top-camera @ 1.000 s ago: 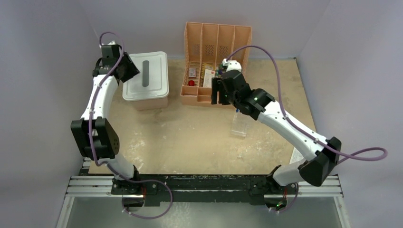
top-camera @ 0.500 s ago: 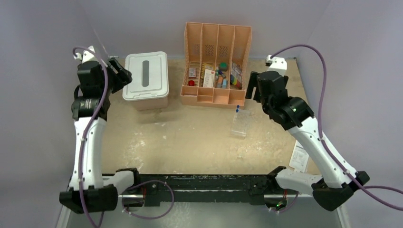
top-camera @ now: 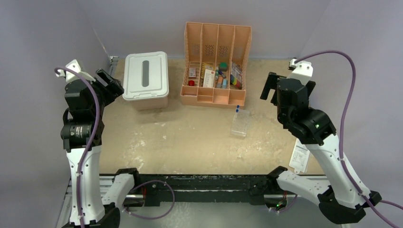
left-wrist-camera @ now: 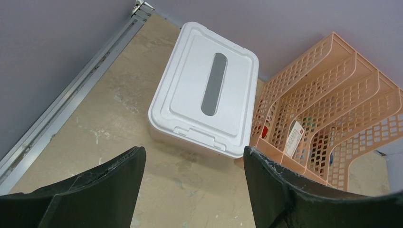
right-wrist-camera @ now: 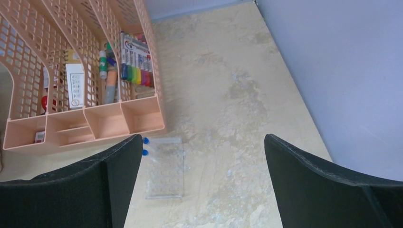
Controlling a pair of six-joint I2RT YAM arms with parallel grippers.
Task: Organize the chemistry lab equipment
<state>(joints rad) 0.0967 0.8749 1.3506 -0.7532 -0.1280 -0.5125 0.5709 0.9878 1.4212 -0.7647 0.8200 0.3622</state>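
The clear plastic tube rack (top-camera: 240, 124) lies right of centre, long axis near-to-far, thin blue-capped tubes (top-camera: 237, 109) at its far end; the right gripper (top-camera: 269, 88), fingers released and empty, hangs near, to its right and farther back; the left gripper (top-camera: 110, 82), likewise spread and empty, is well apart at the left.

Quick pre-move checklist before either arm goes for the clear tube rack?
1. Left gripper empty: ok. Its jaws stand wide apart with nothing between them.
2. Right gripper empty: ok. It is open, with nothing held.
3. Clear tube rack reachable: ok. It sits alone on the table, just in front of the orange organizer, on the right arm's side.
4. Rack apart from the organizer: ok. The right wrist view shows a gap between them.
5. Blue-capped tubes seated in the rack: cannot tell. Only two blue caps show, at its far end.
6. White-lidded bin out of the way: ok. It stands far left of the rack.
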